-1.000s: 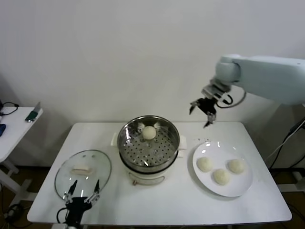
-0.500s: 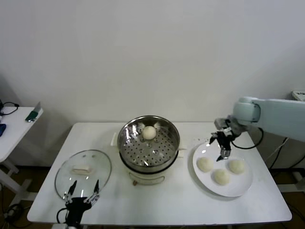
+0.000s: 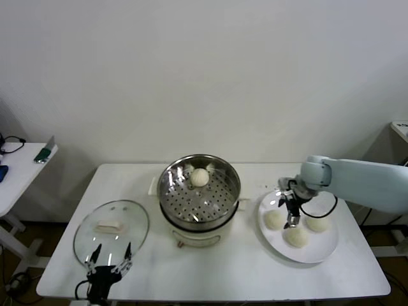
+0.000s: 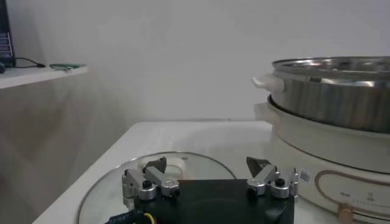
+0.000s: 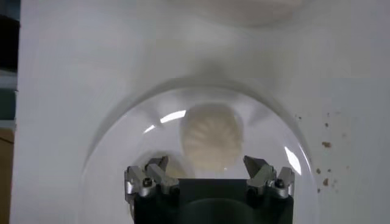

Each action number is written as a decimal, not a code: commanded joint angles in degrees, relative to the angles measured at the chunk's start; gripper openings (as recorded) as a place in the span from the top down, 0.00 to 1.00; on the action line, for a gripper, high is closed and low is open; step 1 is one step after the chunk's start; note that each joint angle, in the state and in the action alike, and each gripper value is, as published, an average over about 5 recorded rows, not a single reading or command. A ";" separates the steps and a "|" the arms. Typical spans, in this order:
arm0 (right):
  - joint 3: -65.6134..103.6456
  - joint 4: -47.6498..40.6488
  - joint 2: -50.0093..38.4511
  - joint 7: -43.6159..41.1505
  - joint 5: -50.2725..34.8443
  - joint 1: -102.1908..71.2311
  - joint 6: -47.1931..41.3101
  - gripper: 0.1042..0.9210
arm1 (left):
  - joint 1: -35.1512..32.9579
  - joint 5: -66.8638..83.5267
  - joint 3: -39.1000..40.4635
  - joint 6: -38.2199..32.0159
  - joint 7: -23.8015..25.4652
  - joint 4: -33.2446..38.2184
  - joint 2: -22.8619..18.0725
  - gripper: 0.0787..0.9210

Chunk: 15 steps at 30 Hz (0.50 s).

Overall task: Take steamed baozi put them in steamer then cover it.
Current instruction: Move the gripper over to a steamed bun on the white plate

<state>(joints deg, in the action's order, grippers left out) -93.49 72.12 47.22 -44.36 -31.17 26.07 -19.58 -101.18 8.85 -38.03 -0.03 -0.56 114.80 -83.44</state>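
The steamer [image 3: 199, 191] stands mid-table with one baozi [image 3: 200, 177] on its perforated tray. Three more baozi [image 3: 274, 219], [image 3: 296, 236], [image 3: 317, 222] lie on a white plate [image 3: 319, 250] at the right. My right gripper [image 3: 290, 211] is open and empty, low over the plate between the buns. In the right wrist view its fingers [image 5: 209, 173] straddle one baozi [image 5: 212, 137] just ahead of them. The glass cover [image 3: 111, 233] with its white handle [image 3: 109, 225] lies flat on the table at the left. My left gripper [image 3: 109, 260] is parked open at the cover's near edge.
The left wrist view shows the cover [image 4: 170, 165] ahead of the open left gripper [image 4: 207, 171] and the steamer's pot and cream base [image 4: 332, 91] beside it. A side table [image 3: 19, 167] with small items stands at the far left.
My right arm has come down from high behind the table to the plate, and its open gripper now hovers just over the baozi. The left arm has not moved.
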 commanded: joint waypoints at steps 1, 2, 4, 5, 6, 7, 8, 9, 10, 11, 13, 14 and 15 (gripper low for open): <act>4.60 -4.12 2.27 1.78 0.75 -5.90 -1.45 0.13 | -0.05 -0.06 -0.02 0.05 -0.02 0.12 -0.02 0.12; 4.68 -4.19 2.33 1.76 0.74 -5.94 -1.44 0.13 | -0.06 -0.06 -0.04 0.07 -0.03 0.18 -0.02 0.12; 4.90 -4.28 2.40 1.80 0.69 -5.98 -1.37 0.16 | -0.08 -0.06 -0.07 0.10 -0.05 0.26 -0.01 0.12; 5.01 -4.30 2.40 1.81 0.63 -5.95 -1.32 0.17 | -0.09 -0.06 -0.08 0.11 -0.07 0.27 -0.02 0.12; 5.10 -4.24 2.38 1.76 0.59 -5.87 -1.28 0.18 | -0.11 -0.07 -0.07 0.11 -0.09 0.30 -0.02 0.12; 5.17 -4.16 2.36 1.68 0.56 -5.78 -1.26 0.21 | -0.12 -0.06 -0.06 0.10 -0.11 0.32 -0.03 0.12; 5.14 -3.97 2.30 1.52 0.55 -5.60 -1.28 0.22 | -0.14 -0.07 -0.04 0.09 -0.12 0.33 -0.03 0.12; 4.98 -3.70 2.20 1.21 0.58 -5.26 -1.29 0.24 | -0.17 -0.08 -0.02 0.08 -0.14 0.34 -0.03 0.12; 4.71 -3.42 2.10 0.86 0.61 -4.84 -1.28 0.26 | -0.20 -0.10 0.00 0.07 -0.16 0.34 -0.03 0.12; 4.42 -3.11 1.95 0.40 0.59 -4.36 -1.25 0.27 | -0.23 -0.12 0.02 0.06 -0.17 0.36 -0.02 0.12; 3.84 -2.55 1.57 -0.67 0.47 -3.24 -1.08 0.29 | -0.30 -0.18 0.06 0.06 -0.20 0.43 -0.01 0.12; 3.59 -2.32 1.34 -1.19 0.35 -2.69 -0.93 0.30 | -0.32 -0.19 0.08 0.07 -0.20 0.49 0.00 0.12; 3.35 -2.08 1.09 -1.71 0.23 -2.13 -0.77 0.30 | -0.35 -0.21 0.10 0.07 -0.21 0.56 0.00 0.12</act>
<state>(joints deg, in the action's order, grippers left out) -90.32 69.97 48.27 -44.29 -30.92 23.04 -20.26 -101.53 8.67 -37.92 0.01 -0.76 115.35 -83.46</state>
